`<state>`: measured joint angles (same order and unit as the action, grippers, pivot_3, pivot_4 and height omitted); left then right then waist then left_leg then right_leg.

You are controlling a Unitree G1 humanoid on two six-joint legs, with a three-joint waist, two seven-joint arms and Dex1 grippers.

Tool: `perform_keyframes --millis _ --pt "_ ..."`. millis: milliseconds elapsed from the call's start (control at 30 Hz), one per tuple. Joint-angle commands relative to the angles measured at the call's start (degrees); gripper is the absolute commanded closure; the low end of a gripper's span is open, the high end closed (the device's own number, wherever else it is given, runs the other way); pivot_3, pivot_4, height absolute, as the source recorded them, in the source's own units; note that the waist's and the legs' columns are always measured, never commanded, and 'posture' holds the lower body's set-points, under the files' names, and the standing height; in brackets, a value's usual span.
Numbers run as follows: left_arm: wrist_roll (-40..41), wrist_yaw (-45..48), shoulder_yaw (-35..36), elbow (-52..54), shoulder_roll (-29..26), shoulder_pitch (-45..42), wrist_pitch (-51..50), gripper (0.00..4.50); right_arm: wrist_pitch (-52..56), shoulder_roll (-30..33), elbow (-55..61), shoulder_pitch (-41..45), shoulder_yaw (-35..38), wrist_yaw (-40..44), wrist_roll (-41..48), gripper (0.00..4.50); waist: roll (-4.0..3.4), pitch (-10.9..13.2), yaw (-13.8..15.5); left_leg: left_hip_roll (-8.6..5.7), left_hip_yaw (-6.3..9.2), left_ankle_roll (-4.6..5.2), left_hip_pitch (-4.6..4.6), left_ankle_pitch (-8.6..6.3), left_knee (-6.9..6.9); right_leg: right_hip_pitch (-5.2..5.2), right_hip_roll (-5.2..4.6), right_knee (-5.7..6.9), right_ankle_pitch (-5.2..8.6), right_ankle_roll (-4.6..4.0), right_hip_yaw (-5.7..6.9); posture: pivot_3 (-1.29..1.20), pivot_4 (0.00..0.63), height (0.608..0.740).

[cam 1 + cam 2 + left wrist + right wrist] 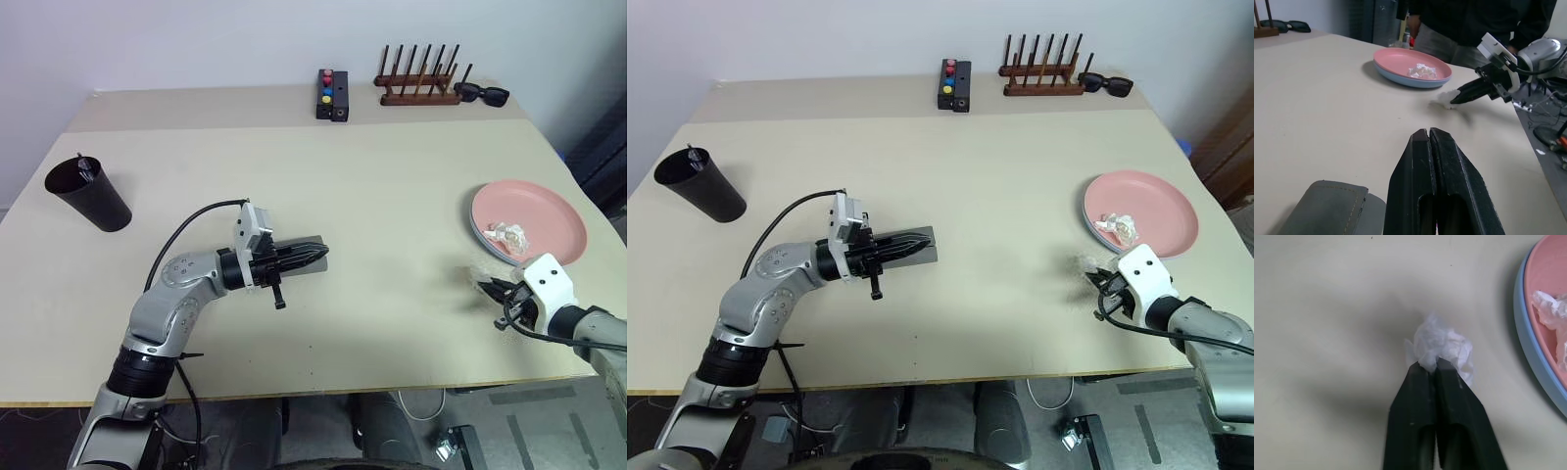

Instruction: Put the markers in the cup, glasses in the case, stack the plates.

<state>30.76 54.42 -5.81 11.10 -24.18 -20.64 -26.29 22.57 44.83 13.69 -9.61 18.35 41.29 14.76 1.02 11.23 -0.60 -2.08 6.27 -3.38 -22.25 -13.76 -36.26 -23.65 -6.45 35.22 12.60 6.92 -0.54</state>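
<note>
At the counter's [392, 196] far edge stand a black box with coloured buttons [332, 94], a wooden peg rack [419, 83] and black sunglasses [481, 94] just beside the rack. None of them lies between the hands and the task's things. A second crumpled wad [506, 235] sits on the pink plate.

The plates [534, 211] are stacked near the counter's right edge — pink on top, a blue rim showing beneath. The cup [88, 193] stands well apart at the far left, tilted in the picture with its rim toward the wall, and something slim and dark shows inside its mouth (I cannot tell what). The case [299, 253] lies flat and closed near the middle, its long axis running left to right.

The left hand [312, 258] reaches level toward the right, over the case, its fingers pressed together on nothing; whether they touch the case I cannot tell. The right hand [1436, 363] is low over the counter just in front of the plates, pointing forward and downward, fingers pinched on a small crumpled white wad of paper [1442, 345] — the wad sits at the fingertips, near the blue rim but apart from it.
</note>
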Motion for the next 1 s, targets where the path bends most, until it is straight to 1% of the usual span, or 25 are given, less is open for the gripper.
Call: perform_keyframes --millis 33,100,167,233,300,367,567,667,833,867,1000 --pt "1.7 -1.7 0.2 4.3 0.6 -2.1 -2.1 4.5 -2.2 -1.2 4.8 2.0 2.6 0.9 3.7 4.48 0.0 0.0 -0.1 0.0 0.0 0.0 0.0 0.0 0.0 0.0 0.0 0.0 0.0 0.0 0.0 0.0 0.15 0.734" --pt "2.0 -2.5 0.1 5.2 0.9 -2.5 -3.3 4.5 -2.6 -2.3 4.5 5.1 3.5 -0.7 4.6 4.48 0.01 0.0 -0.1 0.0 0.0 0.0 0.0 0.0 0.0 0.0 0.0 0.0 0.0 0.01 0.0 0.0 0.15 0.734" --pt "2.1 -3.1 0.2 5.8 1.0 -2.6 -4.0 4.5 -3.4 -2.2 1.6 9.3 3.3 -4.2 2.2 4.48 -0.02 0.0 -0.2 0.0 -0.02 0.0 0.01 0.0 -0.01 0.0 0.0 0.0 -0.01 0.02 -0.01 0.0 0.15 0.734" --pt "2.2 -3.4 0.2 6.1 1.0 -2.5 -4.2 4.5 -4.4 -1.8 -1.2 11.7 2.6 -6.5 -0.7 4.48 0.0 0.0 -0.1 0.0 0.0 0.0 0.02 0.0 0.0 0.0 0.0 0.0 -0.01 0.02 0.0 0.0 0.15 0.734" --pt "2.2 -3.7 0.6 6.3 1.0 -2.1 -4.3 4.5 -4.2 -1.6 -7.3 15.6 2.0 -11.3 -4.4 4.48 0.0 0.0 0.1 0.0 0.02 0.0 0.01 0.0 0.02 0.01 0.0 -0.01 -0.01 0.01 0.03 0.0 0.15 0.734" --pt "2.3 -4.0 0.9 6.5 0.9 -1.9 -4.3 4.5 -4.4 -1.8 -12.0 18.6 1.5 -14.0 -6.4 4.48 0.01 0.0 0.1 -0.04 0.02 0.0 -0.05 0.0 -0.01 0.0 -0.01 -0.06 -0.02 0.01 0.03 0.0 0.15 0.734" --pt "2.4 -5.1 1.4 7.4 0.6 -0.9 -4.3 4.5 -6.4 -2.2 -20.2 22.8 -1.4 -13.4 -7.7 4.48 -0.01 0.0 -0.3 -0.04 0.01 0.01 -0.03 -0.01 0.04 -0.02 -0.02 -0.07 -0.02 0.01 0.01 0.0 0.15 0.734" --pt "2.4 -5.4 1.8 7.6 0.3 -0.3 -4.0 4.5 -7.4 -2.1 -22.3 24.1 -1.1 -12.9 -7.1 3.64 -0.02 0.0 -0.3 -0.04 0.01 0.01 -0.02 0.0 0.03 -0.01 -0.02 -0.05 -0.02 0.01 0.0 0.0 0.15 0.734" --pt "2.0 -6.4 2.0 8.3 0.2 0.7 -3.4 4.5 -11.3 -1.4 -25.0 25.3 -0.8 -14.9 -9.1 1.1 -0.02 0.0 -0.2 -0.04 0.0 0.01 -0.02 0.0 0.02 0.0 -0.02 -0.06 -0.02 0.01 0.0 0.0 0.15 0.734" --pt "1.7 -6.8 2.4 8.5 0.1 1.0 -2.7 4.5 -12.3 -1.4 -25.2 25.6 -0.4 -14.9 -8.7 0.66 -0.02 0.0 -0.2 -0.04 0.0 0.01 -0.02 0.0 0.02 0.0 -0.02 -0.06 -0.02 0.01 0.0 0.0 0.15 0.734" --pt "1.4 -7.8 6.2 7.8 -1.3 2.7 -0.4 4.5 -15.4 -2.0 -24.2 27.0 0.3 -11.1 -4.8 0.66 -0.02 0.0 -0.5 -0.04 -0.01 0.01 -0.01 0.0 0.02 -0.01 -0.02 -0.05 -0.02 0.02 -0.01 0.0 0.15 0.734"
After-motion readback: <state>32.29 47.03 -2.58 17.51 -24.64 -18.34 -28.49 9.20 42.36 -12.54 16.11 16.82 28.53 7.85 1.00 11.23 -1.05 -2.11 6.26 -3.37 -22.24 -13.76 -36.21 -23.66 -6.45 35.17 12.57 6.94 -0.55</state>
